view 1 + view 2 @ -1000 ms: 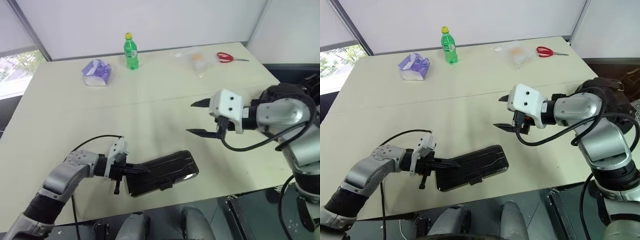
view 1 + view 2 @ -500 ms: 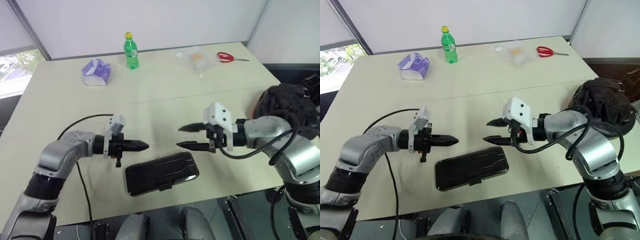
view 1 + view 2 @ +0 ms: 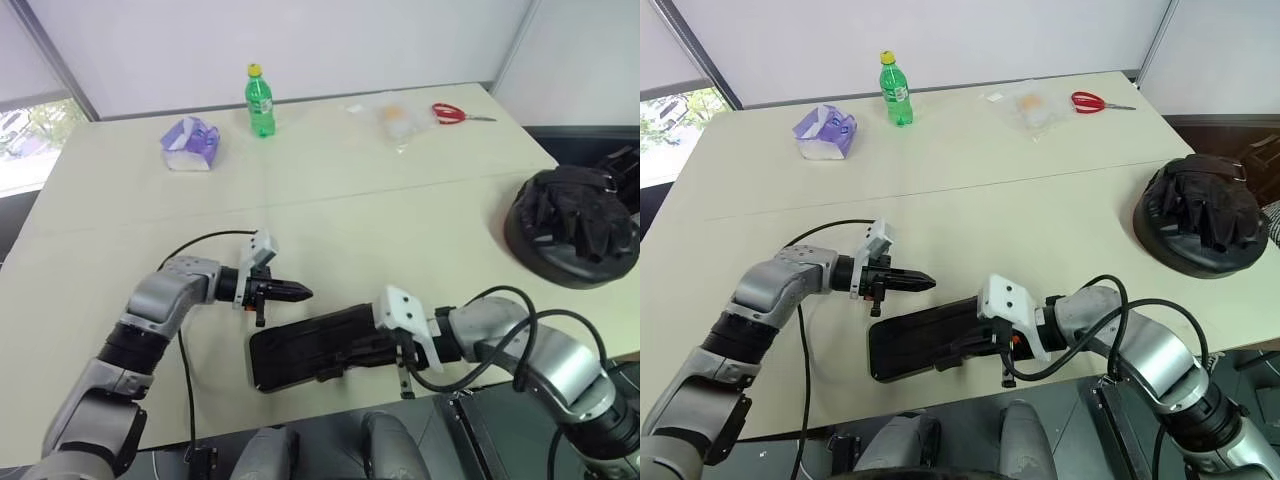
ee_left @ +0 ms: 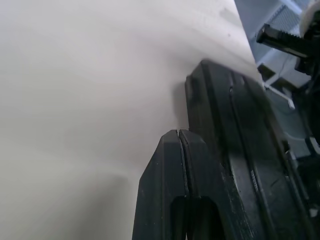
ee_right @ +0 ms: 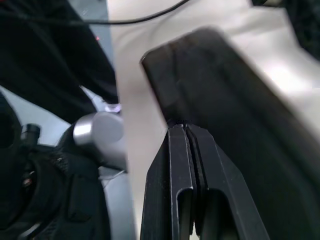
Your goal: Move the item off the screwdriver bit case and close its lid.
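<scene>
The item point(image 3: 572, 225), a lumpy black mound of glove-like fabric on a round dish base, sat well clear at about three o'clock on the pale table point(image 3: 330, 190), so that step looked done. The screwdriver bit case point(image 3: 305, 350), flat, dark and round-cornered, lay at six o'clock with its lid apparently down. The right gripper point(image 3: 962, 350), fingers pressed together, rested at its near edge; the left gripper point(image 3: 300, 293), also shut, hovered just above. Pressing the latch home probably remained.
</scene>
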Robot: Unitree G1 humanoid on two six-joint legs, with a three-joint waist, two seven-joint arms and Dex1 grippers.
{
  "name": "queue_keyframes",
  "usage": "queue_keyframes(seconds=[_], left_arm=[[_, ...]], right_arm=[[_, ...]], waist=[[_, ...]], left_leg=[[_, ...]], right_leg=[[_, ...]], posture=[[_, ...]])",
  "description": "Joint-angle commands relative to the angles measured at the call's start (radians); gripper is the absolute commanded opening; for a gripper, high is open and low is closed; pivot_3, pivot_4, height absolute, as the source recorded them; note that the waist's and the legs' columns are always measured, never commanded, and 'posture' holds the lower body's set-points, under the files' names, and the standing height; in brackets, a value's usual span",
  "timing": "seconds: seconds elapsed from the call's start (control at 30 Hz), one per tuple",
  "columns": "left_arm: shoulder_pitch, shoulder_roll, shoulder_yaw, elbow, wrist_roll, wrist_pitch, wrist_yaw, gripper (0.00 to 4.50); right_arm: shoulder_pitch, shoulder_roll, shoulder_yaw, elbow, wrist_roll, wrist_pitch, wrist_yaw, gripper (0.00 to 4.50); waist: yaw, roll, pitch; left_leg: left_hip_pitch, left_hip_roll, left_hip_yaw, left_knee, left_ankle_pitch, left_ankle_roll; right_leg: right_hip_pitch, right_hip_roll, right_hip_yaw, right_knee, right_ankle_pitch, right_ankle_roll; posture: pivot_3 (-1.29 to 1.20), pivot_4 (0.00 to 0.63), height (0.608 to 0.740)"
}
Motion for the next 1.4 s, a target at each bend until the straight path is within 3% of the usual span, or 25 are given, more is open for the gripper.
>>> queue_keyframes(seconds=[0.03,0.73,1.07,1.4], left_arm=[[0.002,-0.008,0.0,-0.02,0.011,-0.015,-0.01,0.0],[0.069,-0.126,-0.098,-0.019,0.141,-0.11,0.024,0.0],[0.083,-0.114,-0.109,0.029,0.173,-0.142,-0.007,0.0],[0.069,-0.133,-0.115,0.057,0.185,-0.158,-0.013,0.0]], right_arm=[[0.011,-0.013,0.031,-0.05,-0.032,-0.014,-0.023,0.02],[0.048,0.033,0.102,-0.018,-0.156,0.011,-0.205,0.02],[0.082,0.048,0.133,-0.008,-0.313,-0.056,-0.341,0.02],[0.089,0.055,0.14,-0.002,-0.383,-0.099,-0.344,0.02]], waist=[[0.0,0.0,0.0],[0.002,-0.001,0.0],[0.0,-0.003,-0.002],[0.0,-0.004,-0.003]], left_leg=[[0.0,0.0,0.0,0.0,0.0,0.0],[0.001,0.0,0.0,0.0,0.0,0.0],[0.004,0.0,0.0,0.0,0.0,0.0],[0.005,0.0,0.0,0.001,0.0,0.0]], right_leg=[[0.0,0.0,0.0,0.0,0.0,0.0],[0.0,0.0,0.0,0.0,0.0,0.0],[0.003,0.0,0.0,0.002,0.0,0.0],[0.003,0.001,0.0,0.003,0.0,0.0]], posture=[[0.0,0.15,0.74],[0.0,0.15,0.74],[0.0,0.15,0.74],[0.0,0.15,0.74]])
